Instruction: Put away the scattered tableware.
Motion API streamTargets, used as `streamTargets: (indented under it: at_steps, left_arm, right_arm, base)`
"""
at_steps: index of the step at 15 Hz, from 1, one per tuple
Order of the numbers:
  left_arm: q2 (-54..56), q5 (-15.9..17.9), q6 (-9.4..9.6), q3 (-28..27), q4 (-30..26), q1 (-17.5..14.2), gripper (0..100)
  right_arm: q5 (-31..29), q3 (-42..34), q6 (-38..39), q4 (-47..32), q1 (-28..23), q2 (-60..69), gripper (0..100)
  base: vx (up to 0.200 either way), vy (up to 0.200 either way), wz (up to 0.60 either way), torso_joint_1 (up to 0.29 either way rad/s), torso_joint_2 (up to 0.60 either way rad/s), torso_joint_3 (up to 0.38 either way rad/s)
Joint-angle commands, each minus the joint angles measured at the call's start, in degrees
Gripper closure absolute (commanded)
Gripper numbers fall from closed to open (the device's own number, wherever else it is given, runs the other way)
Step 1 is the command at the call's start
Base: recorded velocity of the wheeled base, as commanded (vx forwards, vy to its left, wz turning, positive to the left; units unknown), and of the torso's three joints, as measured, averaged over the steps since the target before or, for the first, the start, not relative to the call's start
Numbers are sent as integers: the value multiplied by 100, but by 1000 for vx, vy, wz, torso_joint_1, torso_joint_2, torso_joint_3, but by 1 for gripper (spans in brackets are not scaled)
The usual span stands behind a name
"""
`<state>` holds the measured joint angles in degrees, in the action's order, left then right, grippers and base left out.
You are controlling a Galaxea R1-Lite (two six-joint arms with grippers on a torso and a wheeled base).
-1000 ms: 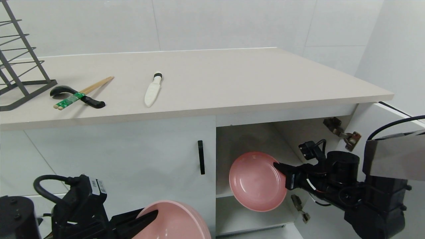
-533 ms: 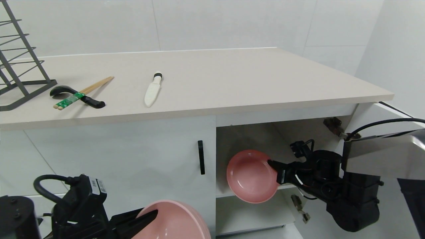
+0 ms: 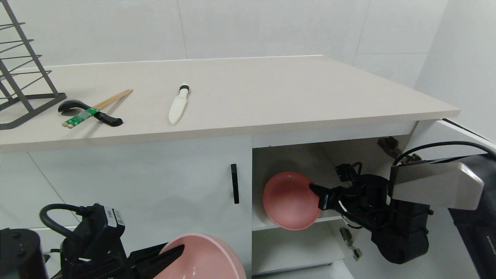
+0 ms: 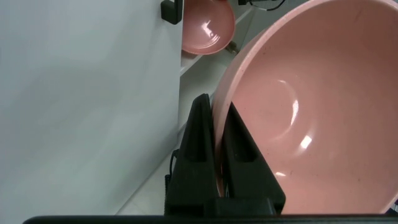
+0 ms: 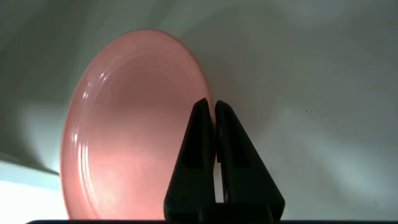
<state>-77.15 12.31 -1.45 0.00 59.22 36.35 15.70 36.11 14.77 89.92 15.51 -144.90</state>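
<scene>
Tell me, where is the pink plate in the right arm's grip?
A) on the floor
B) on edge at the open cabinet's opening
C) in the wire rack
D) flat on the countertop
B: the right end effector pinches the pink plate by its rim, on edge, at the open cabinet.

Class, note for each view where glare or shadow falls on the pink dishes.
Left wrist view: bright glints inside the glossy round pink bowl, clamped by the left gripper. Right wrist view: dim grey cupboard wall surrounds the round pink plate in the right gripper. Head view: the open white cupboard is darker inside than the beige countertop.
</scene>
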Motion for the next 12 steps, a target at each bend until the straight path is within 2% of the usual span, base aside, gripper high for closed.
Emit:
streamTargets:
  at_steps: [1,12]
  left_arm:
    - [-10,-1,-4,0,2,-5,100]
    - [-19,-1,-4,0,2,-5,100]
  right_arm:
    - [3,212,122,8,14,-126,100]
    - [-23,880,482,8,58,-557,100]
  base:
    - [0,0,0,0,0,0]
    - [0,0,0,0,0,0]
